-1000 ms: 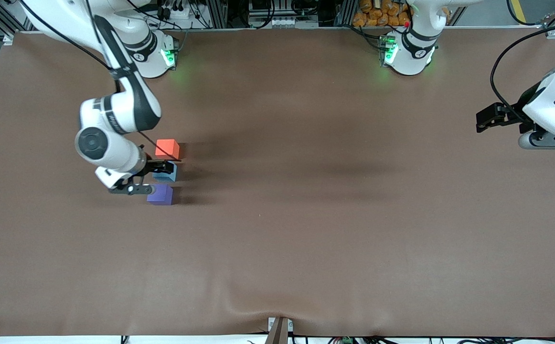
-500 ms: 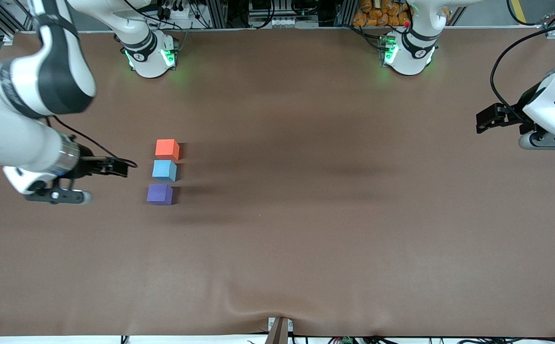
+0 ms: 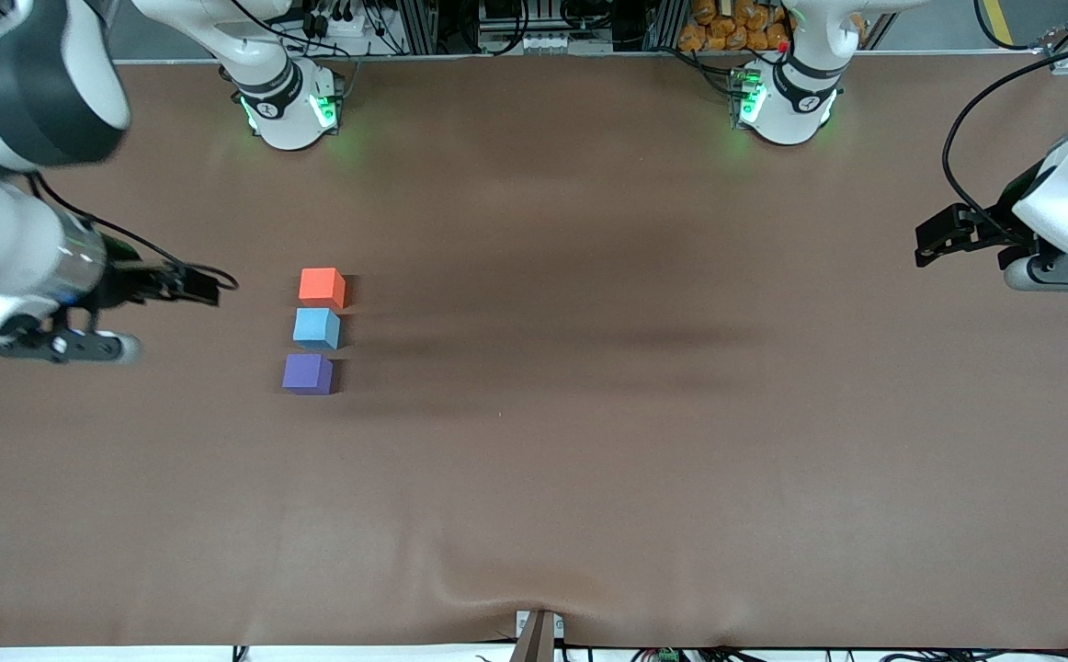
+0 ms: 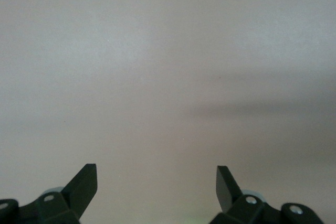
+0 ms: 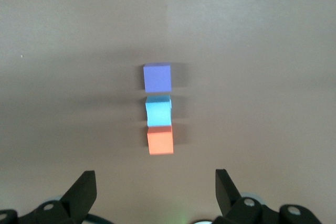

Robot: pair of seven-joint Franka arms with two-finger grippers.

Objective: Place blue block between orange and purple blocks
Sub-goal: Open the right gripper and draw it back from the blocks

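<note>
Toward the right arm's end of the brown surface (image 3: 589, 478), the three cubes sit in a short row: the orange block (image 3: 322, 286) farthest from the front camera, the purple block (image 3: 308, 374) nearest to it, and the blue block (image 3: 316, 328) in the middle. From my right wrist view the blue block (image 5: 158, 111) looks to be touching the orange block (image 5: 160, 140) or very nearly so, with a thin gap showing toward the purple block (image 5: 157, 77). Judging by that layout, the placing looks done; at most the spacing could be evened. My right pincer (image 3: 187, 283) hangs released and empty over bare surface, beside the row and apart from it, its two dark fingers (image 5: 84, 187) spread wide. My left pincer (image 3: 934, 234) waits over the left arm's end of the surface, well apart from the blocks, also released and holding nothing; its wrist view shows only bare surface between its spread fingers (image 4: 84, 184). If I had to nudge or re-take the blue cube, I would expect it to be light and stiff, with a matte skin that should not slip much, and not fragile. The faces toward its neighbours are crowded, so I would come down from above and take it by the two free faces, those turned toward the arms' ends of the surface, closing gently so as not to knock the orange or purple cube out of line.
</note>
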